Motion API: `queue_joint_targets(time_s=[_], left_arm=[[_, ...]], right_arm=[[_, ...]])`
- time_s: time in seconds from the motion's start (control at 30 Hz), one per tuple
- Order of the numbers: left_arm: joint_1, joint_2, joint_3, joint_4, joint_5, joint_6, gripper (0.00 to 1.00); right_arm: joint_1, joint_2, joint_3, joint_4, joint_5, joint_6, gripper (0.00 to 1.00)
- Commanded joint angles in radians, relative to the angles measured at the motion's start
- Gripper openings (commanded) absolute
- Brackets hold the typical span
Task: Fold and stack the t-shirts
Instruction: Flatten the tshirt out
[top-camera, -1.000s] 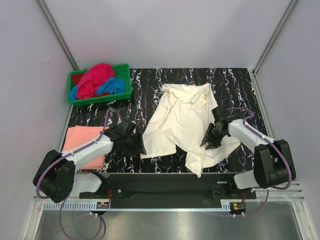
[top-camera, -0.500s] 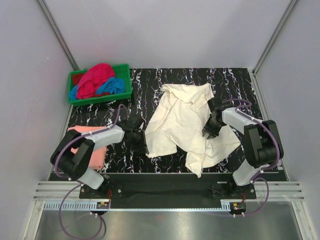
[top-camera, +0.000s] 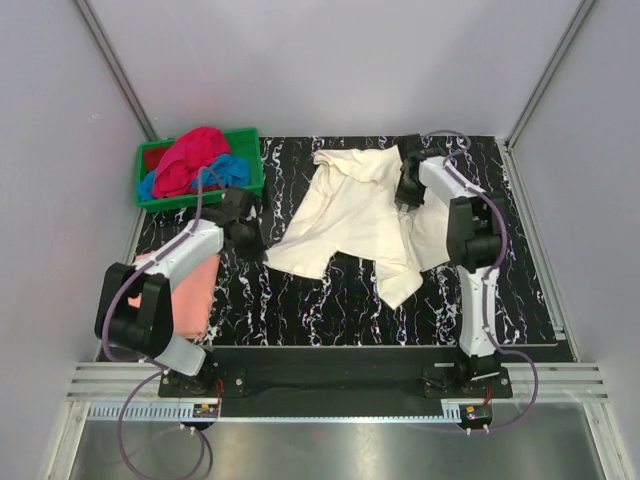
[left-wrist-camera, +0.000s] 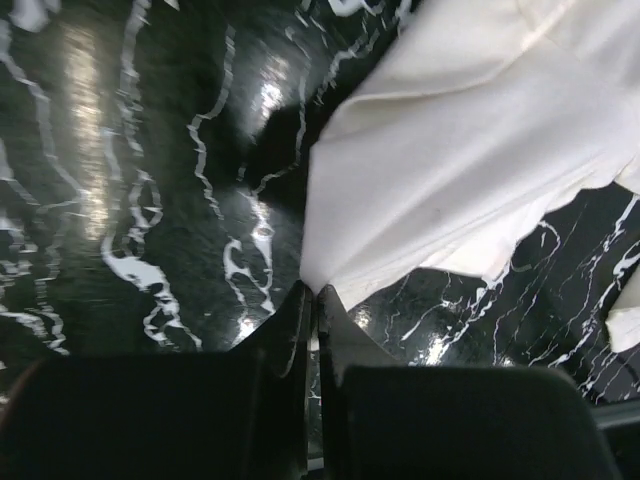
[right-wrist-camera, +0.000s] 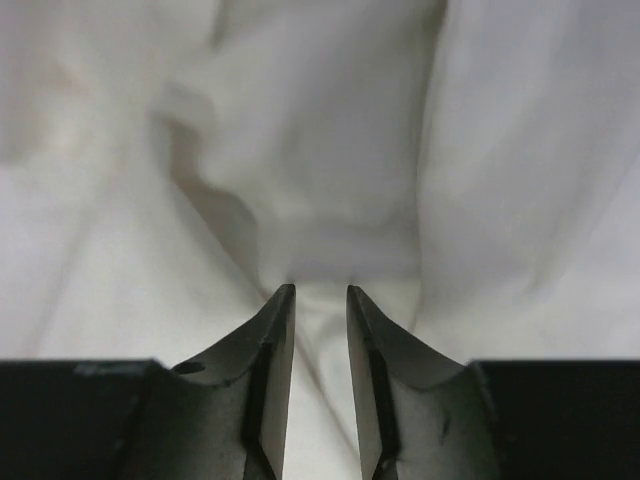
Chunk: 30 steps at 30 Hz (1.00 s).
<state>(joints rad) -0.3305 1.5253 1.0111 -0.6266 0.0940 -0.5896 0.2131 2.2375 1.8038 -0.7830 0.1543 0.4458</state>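
Note:
The cream t-shirt (top-camera: 350, 215) lies spread across the middle of the black marbled table. My left gripper (top-camera: 256, 243) is at its near-left corner, jaws shut on the edge of the cloth (left-wrist-camera: 312, 292); the cream t-shirt (left-wrist-camera: 470, 150) stretches away from the tips. My right gripper (top-camera: 405, 190) sits at the shirt's far right side, slightly open over the cream cloth (right-wrist-camera: 320, 300). A salmon-pink t-shirt (top-camera: 188, 295) lies folded at the near left. A magenta-red t-shirt (top-camera: 195, 150) and a blue one (top-camera: 226, 172) are heaped in the crate.
A green plastic crate (top-camera: 200, 198) stands at the far left corner of the table. Grey walls close in the table on the left, back and right. The left arm reaches over the salmon-pink shirt.
The left gripper has shut on the cream shirt's corner. Both arms have swung toward the far side, and the shirt has been dragged back and pulled out wider.

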Motion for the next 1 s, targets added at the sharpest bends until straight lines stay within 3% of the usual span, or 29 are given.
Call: queue_joint_targets(time_s=[0.0, 0.07, 0.13, 0.17, 0.2, 0.27, 0.3, 0.4, 0.5, 0.6, 0.63, 0.97], left_arm=[[0.027, -0.068, 0.018, -0.084, -0.079, 0.071, 0.0], [0.031, -0.079, 0.006, -0.091, -0.077, 0.076, 0.0], [0.031, -0.097, -0.015, -0.088, -0.077, 0.071, 0.0], [0.033, -0.106, -0.025, -0.072, -0.071, 0.07, 0.0], [0.033, -0.112, -0.038, -0.062, -0.05, 0.067, 0.0], [0.033, -0.129, -0.049, -0.047, -0.013, 0.059, 0.0], [0.033, -0.134, -0.06, -0.039, -0.004, 0.053, 0.0], [0.03, -0.158, -0.084, -0.022, 0.018, 0.045, 0.0], [0.03, -0.183, -0.097, -0.024, 0.023, 0.043, 0.0], [0.03, -0.236, -0.133, -0.01, 0.029, 0.03, 0.0], [0.03, -0.237, -0.134, -0.01, 0.029, 0.025, 0.0], [0.028, -0.283, -0.195, 0.027, 0.033, 0.001, 0.0]], right_arm=[[-0.004, 0.095, 0.356, -0.093, 0.077, -0.16, 0.36], [-0.004, 0.097, 0.454, -0.227, 0.059, -0.142, 0.46], [-0.004, 0.036, 0.409, -0.286, 0.002, -0.104, 0.52], [-0.004, -0.014, 0.337, -0.274, -0.019, -0.09, 0.56], [-0.004, -0.145, 0.143, -0.251, -0.077, -0.069, 0.58], [-0.003, -0.357, -0.068, -0.153, -0.149, -0.035, 0.59], [0.005, -0.421, -0.259, -0.119, -0.248, 0.008, 0.57], [0.114, -0.602, -0.539, -0.036, -0.367, 0.092, 0.55], [0.242, -0.69, -0.705, 0.022, -0.343, 0.177, 0.57], [0.395, -0.714, -0.803, 0.065, -0.284, 0.231, 0.62], [0.396, -0.714, -0.808, 0.065, -0.265, 0.229, 0.63], [0.574, -0.69, -0.896, 0.107, -0.159, 0.352, 0.52]])
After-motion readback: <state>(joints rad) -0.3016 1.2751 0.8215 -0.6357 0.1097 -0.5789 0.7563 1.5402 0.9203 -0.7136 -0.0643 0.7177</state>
